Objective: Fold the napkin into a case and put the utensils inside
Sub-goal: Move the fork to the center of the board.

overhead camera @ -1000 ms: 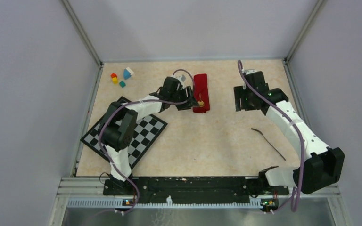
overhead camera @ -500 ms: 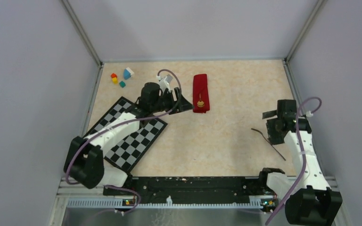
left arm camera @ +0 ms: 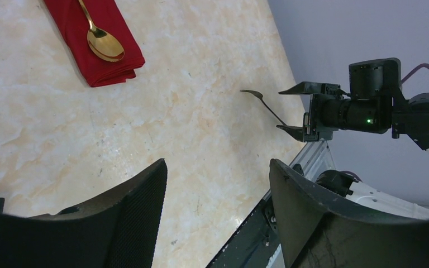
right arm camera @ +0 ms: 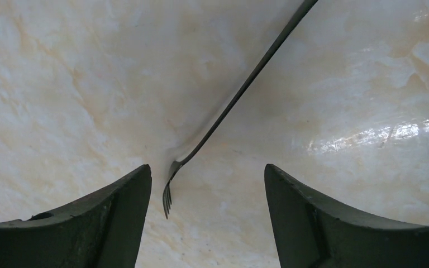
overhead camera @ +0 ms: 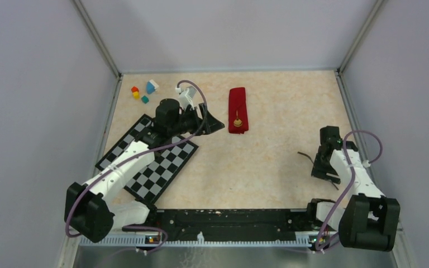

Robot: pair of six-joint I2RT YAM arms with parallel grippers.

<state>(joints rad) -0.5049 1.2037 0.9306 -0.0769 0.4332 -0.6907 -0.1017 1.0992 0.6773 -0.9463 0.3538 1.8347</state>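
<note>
Fork (right arm camera: 240, 89): we judge it light, stiff and very thin; it lies flat on the hard table (overhead camera: 268, 167), so it will likely slide before it lifts
Where to grip the fork: across the narrow handle near its middle, with a finger on each side (the tines end looks too flat and low to catch)
Fork place: well to the right of the case (overhead camera: 237, 100) and nearer the arm bases, with its tines end turned toward the case
Right gripper (right arm camera: 206, 170): jaws wide and holding nothing, low over the fork with the tines end between the two fingers
Spoon (left arm camera: 103, 44): light and stiff, we think; it rests on the case with its gold bowl at the near end and its handle running along the cloth, and we cannot tell whether any of it sits under a fold
Case: soft folded red cloth that we expect to drag or open up if pushed, so we would lift only the top layer at an edge
Left gripper (left arm camera: 217, 167): jaws wide and empty, just left of the case
Checkered mat (overhead camera: 162, 162): left of the case, nearer the arm bases
Coloured blocks (overhead camera: 142, 92): far left of the case
Counts: one fork, one spoon, one case, one mat, five blocks as far as we can make out, two grippers
</note>
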